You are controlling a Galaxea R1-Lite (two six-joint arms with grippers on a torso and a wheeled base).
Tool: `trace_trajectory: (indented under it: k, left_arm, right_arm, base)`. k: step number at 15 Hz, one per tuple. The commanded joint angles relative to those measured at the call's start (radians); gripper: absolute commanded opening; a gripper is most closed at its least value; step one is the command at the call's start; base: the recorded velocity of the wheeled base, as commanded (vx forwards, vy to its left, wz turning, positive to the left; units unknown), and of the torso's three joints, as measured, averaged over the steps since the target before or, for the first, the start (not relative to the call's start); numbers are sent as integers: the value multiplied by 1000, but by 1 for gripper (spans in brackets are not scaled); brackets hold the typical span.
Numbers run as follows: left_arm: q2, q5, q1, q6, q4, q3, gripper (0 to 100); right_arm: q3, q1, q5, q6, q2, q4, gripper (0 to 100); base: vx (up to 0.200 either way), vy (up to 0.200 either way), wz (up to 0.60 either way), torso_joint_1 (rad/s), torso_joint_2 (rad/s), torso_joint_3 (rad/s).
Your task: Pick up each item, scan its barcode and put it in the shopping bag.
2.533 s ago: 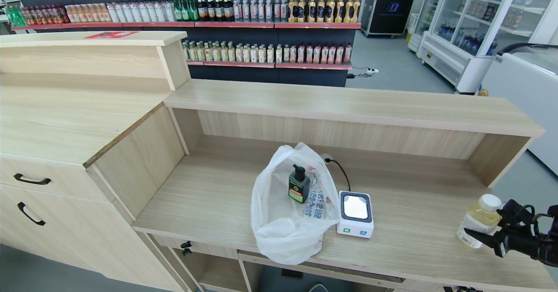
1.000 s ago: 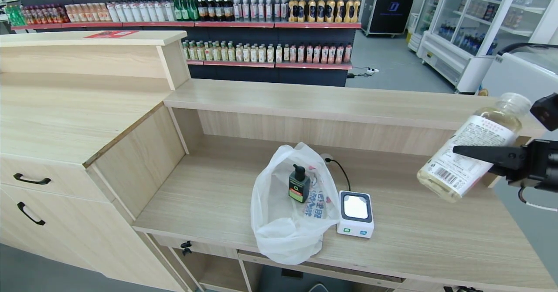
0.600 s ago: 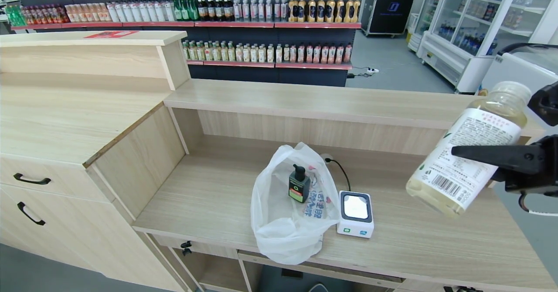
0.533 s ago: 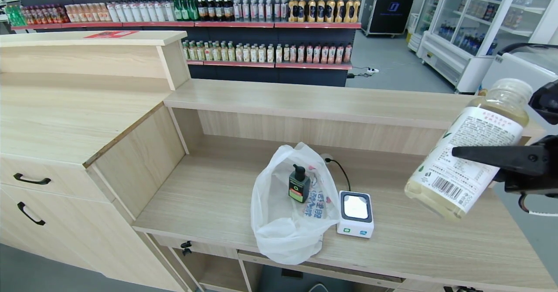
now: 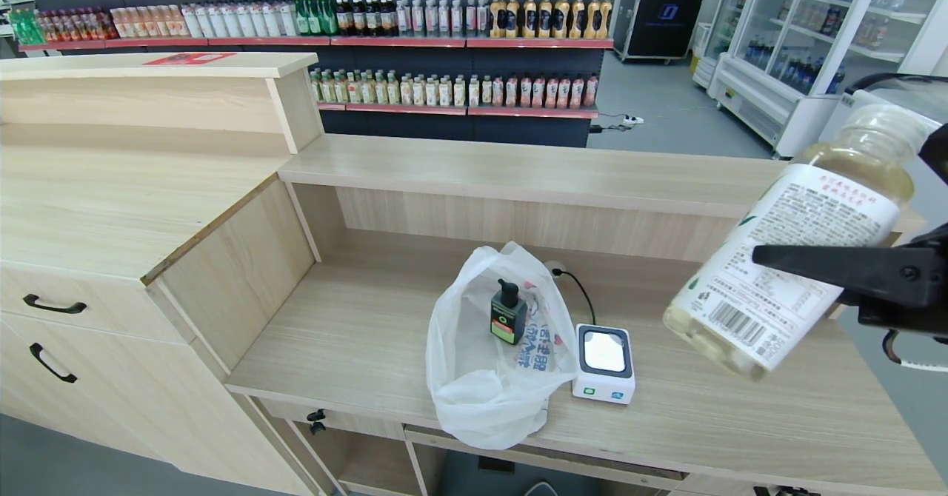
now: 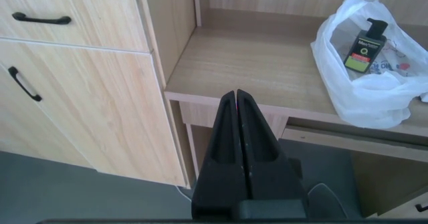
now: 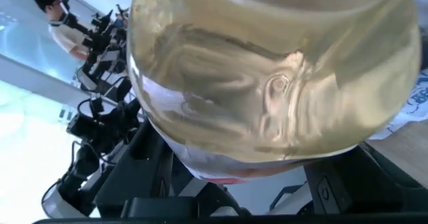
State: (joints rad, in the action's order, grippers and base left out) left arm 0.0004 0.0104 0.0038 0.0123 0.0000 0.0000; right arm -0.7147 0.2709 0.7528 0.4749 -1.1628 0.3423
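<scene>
My right gripper (image 5: 829, 259) is shut on a clear bottle of pale yellow drink (image 5: 792, 248) with a white label, held tilted in the air to the right of the scanner, barcode on its lower end. The bottle's base (image 7: 274, 70) fills the right wrist view. The white barcode scanner (image 5: 604, 363) sits on the lower counter beside the white shopping bag (image 5: 489, 363), which holds a dark pump bottle (image 5: 508, 314). My left gripper (image 6: 237, 127) is shut and empty, high in front of the counter's left end; the bag (image 6: 374, 63) lies beyond it.
The wooden counter (image 5: 740, 400) has a raised ledge (image 5: 592, 174) behind and a taller cabinet with drawers (image 5: 89, 318) at the left. A black cable (image 5: 581, 292) runs from the scanner to the back. Drink shelves and fridges stand behind.
My right gripper lifted the drink bottle off the counter's right end, tilted it, and has brought it up and slightly leftward. Bag, scanner and pump bottle stayed put.
</scene>
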Motion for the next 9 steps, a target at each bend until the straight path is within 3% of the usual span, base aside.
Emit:
trace_trajectory:
  k: [1, 3, 9]
  left_arm:
    - [0, 0, 1, 0, 0, 0, 0]
    - [0, 0, 1, 0, 0, 0, 0]
    - [0, 0, 1, 0, 0, 0, 0]
  right_arm:
    - [-3, 145, -118, -1, -2, 1, 0]
    - [-8, 205, -138, 1, 17, 1, 0]
    - [-60, 265, -125, -45, -5, 0, 0]
  base:
    - [0, 0, 0, 0, 0, 0]
    - [0, 0, 0, 0, 0, 0]
    - [0, 0, 0, 0, 0, 0]
